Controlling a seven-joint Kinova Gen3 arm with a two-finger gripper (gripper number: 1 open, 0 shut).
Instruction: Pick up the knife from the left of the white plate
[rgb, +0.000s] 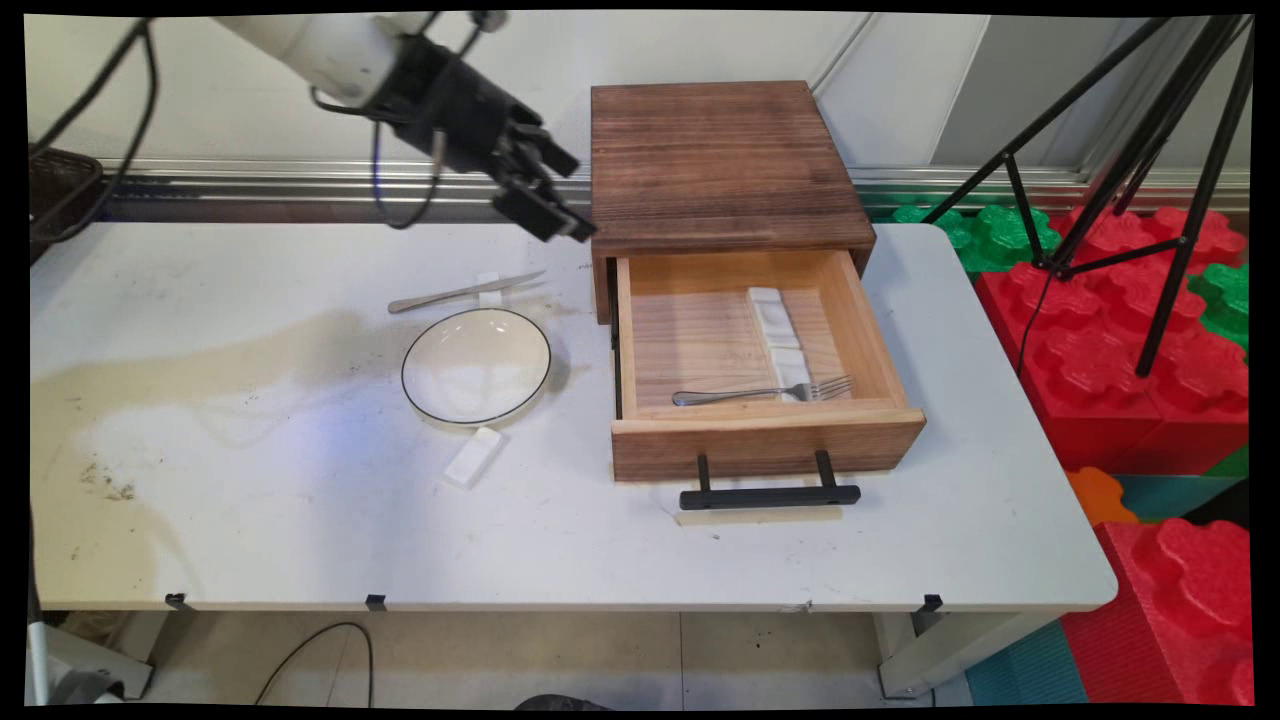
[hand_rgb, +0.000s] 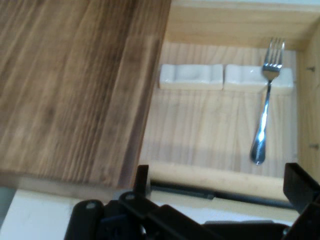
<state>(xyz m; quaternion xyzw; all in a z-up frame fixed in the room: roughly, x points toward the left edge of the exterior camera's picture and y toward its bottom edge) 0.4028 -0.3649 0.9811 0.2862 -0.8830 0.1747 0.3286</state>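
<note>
Claw spread wide and holding nothing, up beside the left rear of the drawer box; drawer pulled out with fork inside on a white rest; knife and plate left of the box on the worktop.

White rounded arm link, smooth, tapering into black wrist block. Black two-finger gripper, boxy, angular, matte; stacked linkage bars and blunt rectangular fingers. Thin black cables looping off wrist, more trailing along link at upper left. Hand view: black linkage with rounded pivot boss and hole, narrow upright finger at left, broader squared finger at right.
</note>
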